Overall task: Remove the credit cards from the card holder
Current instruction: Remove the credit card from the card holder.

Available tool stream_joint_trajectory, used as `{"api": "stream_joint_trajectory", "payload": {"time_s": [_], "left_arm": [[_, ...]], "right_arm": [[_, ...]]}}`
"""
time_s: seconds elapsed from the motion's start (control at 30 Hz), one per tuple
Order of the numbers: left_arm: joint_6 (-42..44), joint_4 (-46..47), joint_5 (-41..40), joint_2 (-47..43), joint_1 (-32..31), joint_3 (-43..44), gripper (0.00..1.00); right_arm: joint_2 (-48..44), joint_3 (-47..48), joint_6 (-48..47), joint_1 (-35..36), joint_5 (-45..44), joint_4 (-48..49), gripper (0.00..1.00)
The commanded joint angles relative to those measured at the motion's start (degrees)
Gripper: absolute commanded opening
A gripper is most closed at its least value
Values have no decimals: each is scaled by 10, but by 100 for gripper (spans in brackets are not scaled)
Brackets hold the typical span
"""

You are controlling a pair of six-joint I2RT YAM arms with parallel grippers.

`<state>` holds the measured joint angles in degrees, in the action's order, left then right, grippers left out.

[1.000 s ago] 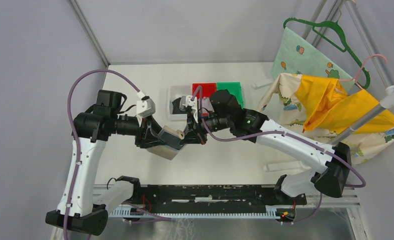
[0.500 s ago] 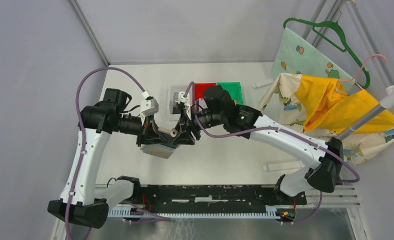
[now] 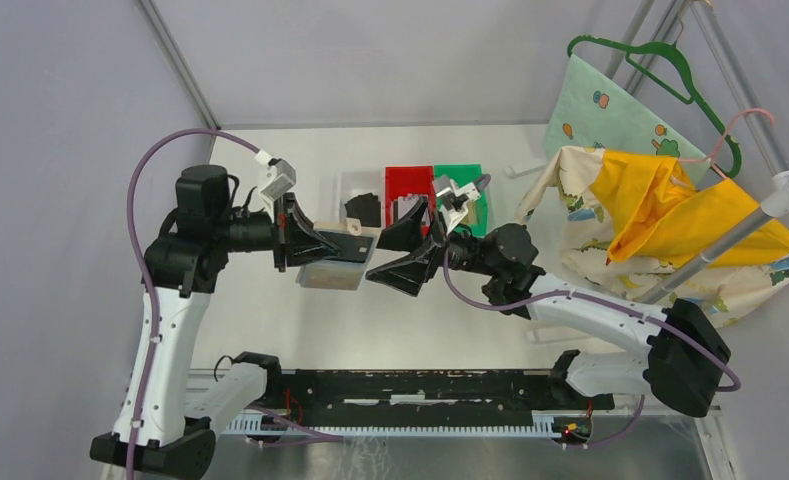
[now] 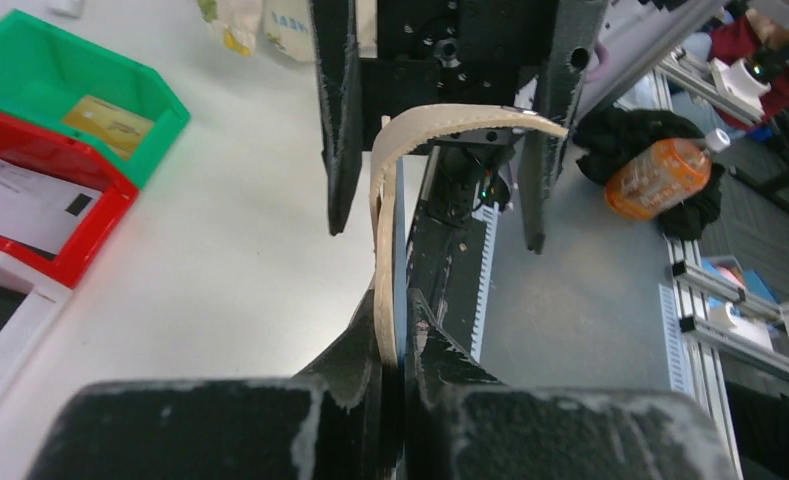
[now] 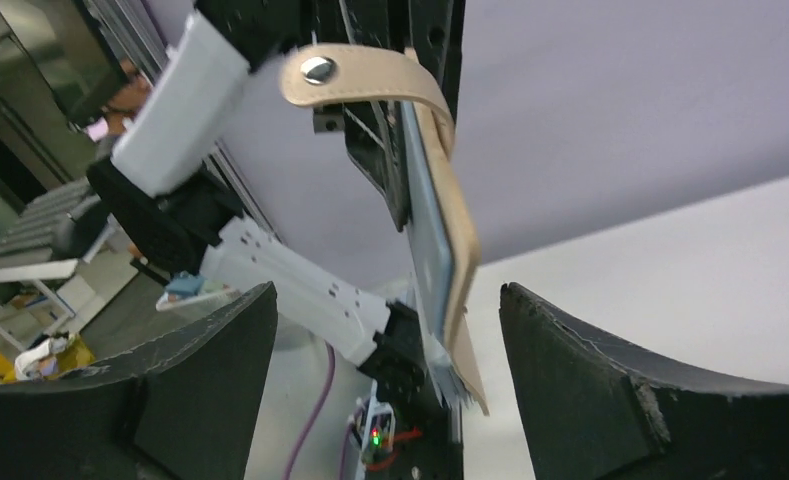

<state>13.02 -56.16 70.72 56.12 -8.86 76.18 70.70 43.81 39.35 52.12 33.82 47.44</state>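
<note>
Our left end effector [image 4: 390, 345] pinches the card holder [image 4: 382, 230] above the worktop [image 3: 450, 320]; the right end effector [image 3: 375, 260] gapes wide beside it. A gold card [image 4: 110, 122] already lies in the green bin [image 4: 166, 105]; whether cards remain inside the holder, we cannot tell.

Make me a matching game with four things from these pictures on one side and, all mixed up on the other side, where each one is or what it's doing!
Things:
1. gold card
2. black card
3. card holder
4. right gripper

Places or states:
A. open, holding nothing
B. in the white bin
C. in the green bin
D. pinched in the left gripper

Right pairs: 1-C, 2-B, 3-D, 4-A.
</note>
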Motion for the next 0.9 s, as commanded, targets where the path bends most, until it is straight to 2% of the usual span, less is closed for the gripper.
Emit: {"api": "stream_joint_trajectory", "payload": {"time_s": [0.0, 0.07, 0.37, 0.43, 0.5, 0.57, 0.6, 0.7, 0.73, 0.87], "left_arm": [[-218, 203, -44, -38, -2, -11, 2], [-254, 216, -36, -36, -2, -11, 3], [-303, 239, -35, -46, -2, -21, 2], [-303, 240, -42, -47, -2, -20, 2], [-303, 240, -51, -48, -2, -21, 3], [-299, 238, -54, -47, -2, -26, 16], [-287, 229, -52, -45, -2, -26, 23], [-209, 155, -31, -38, -2, -17, 47], [-173, 123, -24, -32, -2, -11, 51], [-26, 2, -3, -10, -2, 13, 55]], "right_arm": [[18, 12, 81, 7, -44, 187, 85], [32, 22, 90, 7, -53, 193, 80], [73, 40, 133, 8, -49, 247, 50], [76, 41, 144, 8, -49, 261, 40], [76, 44, 149, 8, -45, 259, 24], [71, 45, 147, 7, -36, 243, 5], [66, 46, 142, 6, -31, 224, 0], [43, 58, 110, -7, 8, 124, 0], [35, 67, 88, -11, 29, 69, 0], [8, 131, -68, -13, 61, -202, 0]]}}
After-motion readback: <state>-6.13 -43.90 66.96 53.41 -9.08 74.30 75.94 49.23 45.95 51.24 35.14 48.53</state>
